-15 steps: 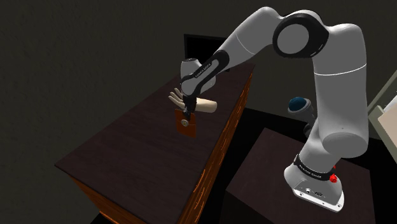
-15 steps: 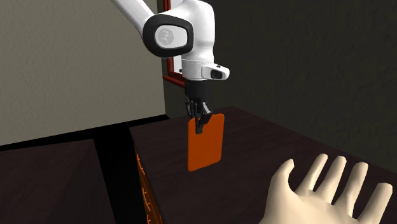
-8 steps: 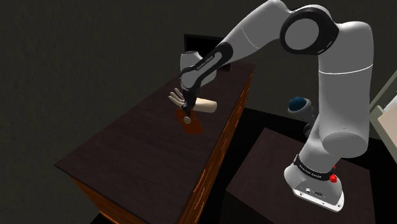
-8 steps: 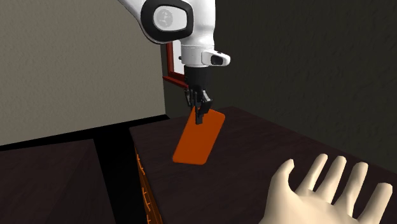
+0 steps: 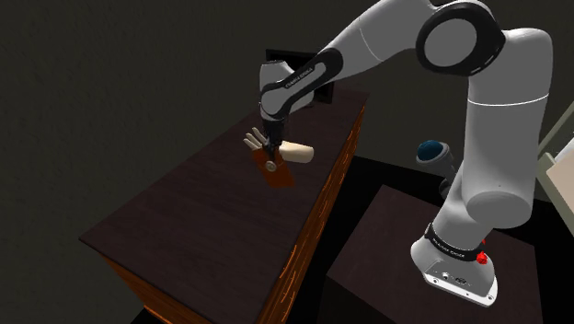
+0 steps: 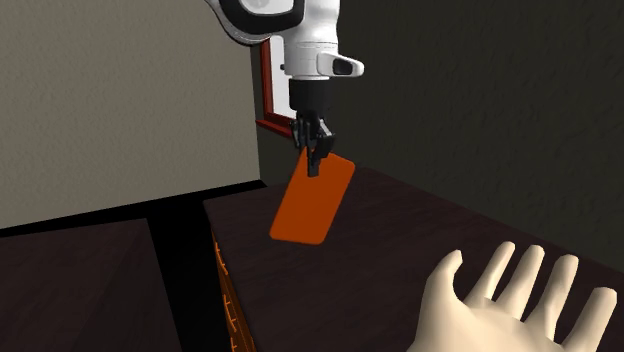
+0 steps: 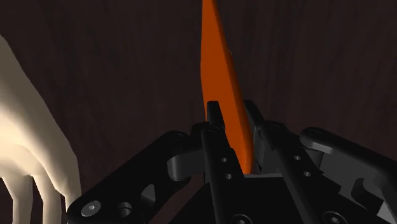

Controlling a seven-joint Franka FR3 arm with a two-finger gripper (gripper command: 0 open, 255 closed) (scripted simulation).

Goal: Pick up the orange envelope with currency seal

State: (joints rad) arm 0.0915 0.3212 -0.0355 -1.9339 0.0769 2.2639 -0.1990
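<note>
Since 1.0 s ago the wrist has climbed and the flat orange rectangular envelope (image 6: 312, 200), which then hung straight down, has swung to a slant, its free end toward 7 o'clock in the second exterior view. Shoulder view: the white arm reaches from the stand (image 5: 458, 272) at 5 o'clock up and over to 11 o'clock; the black two-finger gripper (image 5: 269, 158) points down over the far end of the dark wooden table top (image 5: 184, 221). The envelope (image 5: 278, 174) hangs from it, clear of the wood, just in front of the pale cream model hand (image 5: 283, 148) lying on the table. A blue rounded object (image 5: 430, 149) sits at 3 o'clock beyond the table, well apart. Second exterior view: the gripper (image 6: 315, 166) comes down from 12 o'clock, pinching the envelope's upper corner; the envelope is tilted and held in the air above the table top (image 6: 420, 235). A red frame (image 6: 267, 100) hangs on the wall behind the wrist, and the cream hand (image 6: 520, 300) is at 5 o'clock, apart from the envelope. Wrist view: the gripper (image 7: 232, 118) is nearly closed, its fingers (image 7: 219, 153) clamped on either face of the envelope (image 7: 216, 63), seen edge-on running away from the fingertips. The cream hand (image 7: 32, 146) lies beside the gripper on the dark wood (image 7: 114, 63).
</note>
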